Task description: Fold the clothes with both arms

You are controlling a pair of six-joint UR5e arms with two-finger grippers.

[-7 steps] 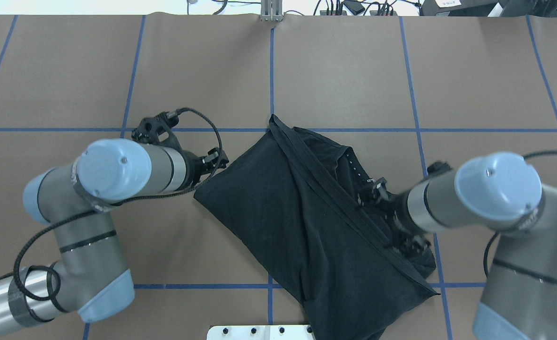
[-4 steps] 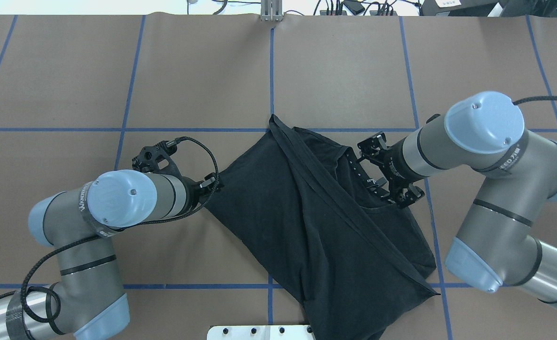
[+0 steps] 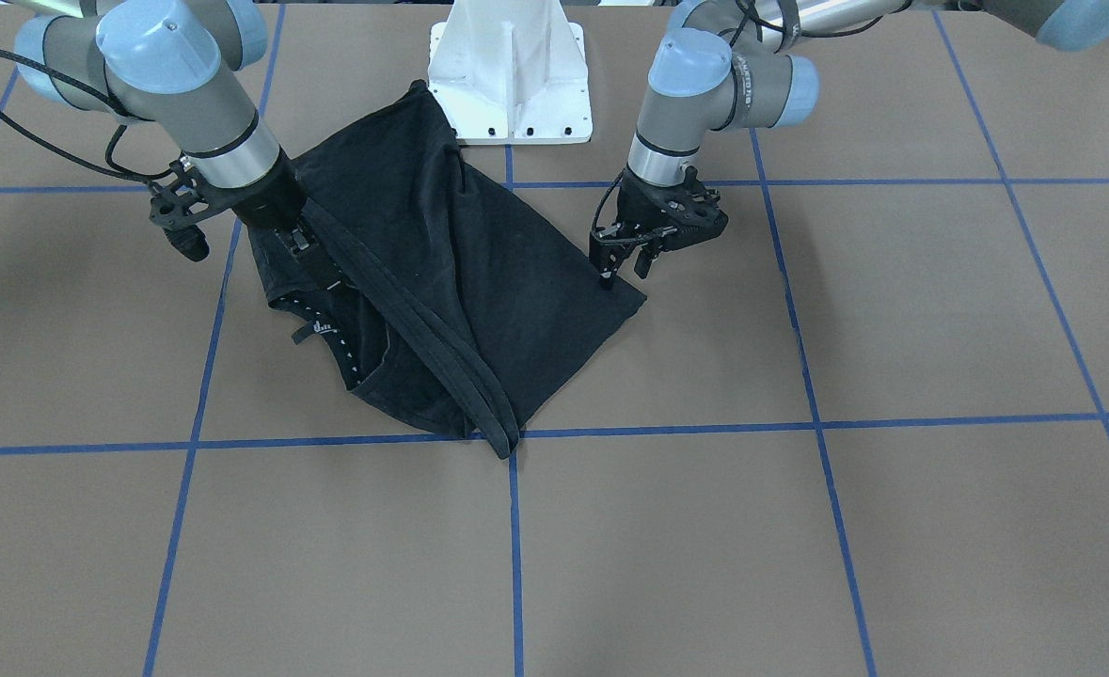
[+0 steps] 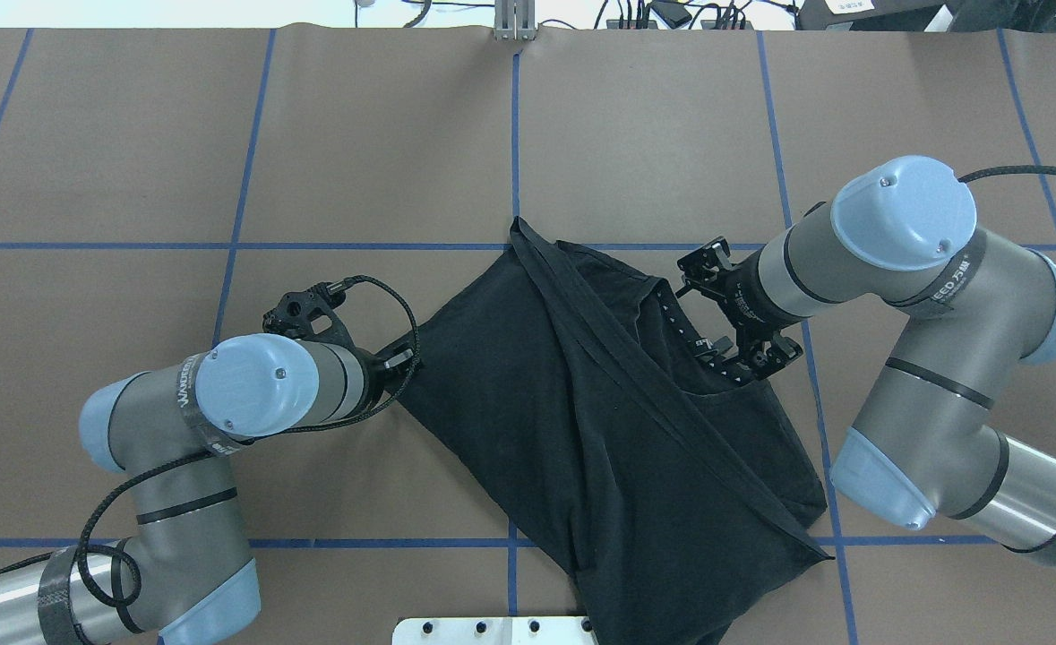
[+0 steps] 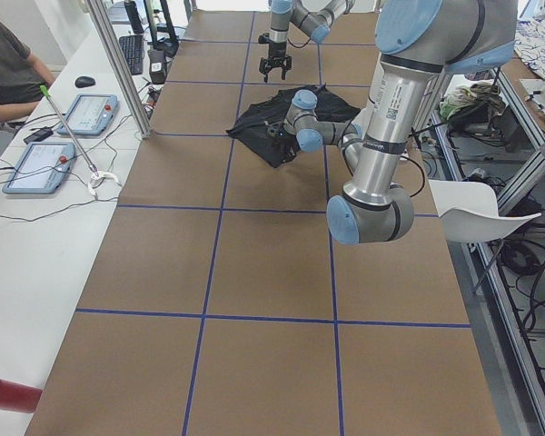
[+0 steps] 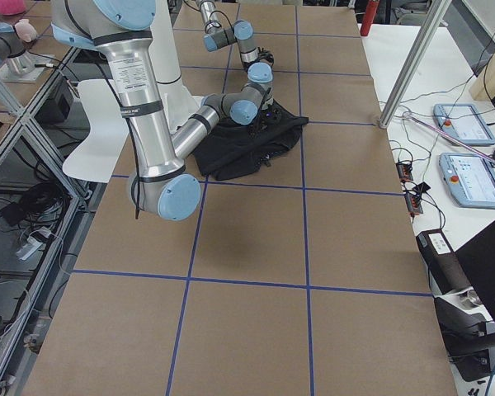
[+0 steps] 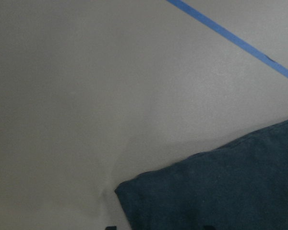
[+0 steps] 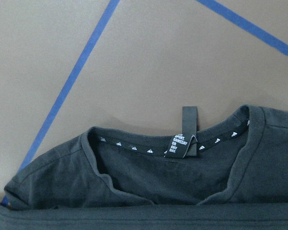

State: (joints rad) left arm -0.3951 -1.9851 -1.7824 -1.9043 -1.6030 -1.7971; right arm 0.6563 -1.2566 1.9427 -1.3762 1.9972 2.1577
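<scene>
The black T-shirt (image 4: pixel 563 403) lies folded and plain side up on the brown table (image 4: pixel 133 134), also seen from the front (image 3: pixel 441 263). My left gripper (image 3: pixel 624 271) hangs open just above the shirt's left corner (image 7: pixel 129 191); that arm's forearm covers this corner from overhead, where the gripper (image 4: pixel 399 358) points at the hem. My right gripper (image 3: pixel 295 240) hovers over the neck opening with nothing in it, and its jaws look open (image 4: pixel 732 358). The right wrist view shows the collar (image 8: pixel 134 146) and its label (image 8: pixel 182 143) right below.
The white base pedestal (image 3: pixel 512 75) stands at the near table edge, and the shirt's hem reaches it. Blue tape lines (image 4: pixel 516 134) grid the table. A side bench with tablets (image 5: pixel 36 163) runs along the far side.
The right arm swung away from the shirt's right side and up to the collar. The left arm drew back toward the base, bringing its gripper to the left corner. The shirt has not moved.
</scene>
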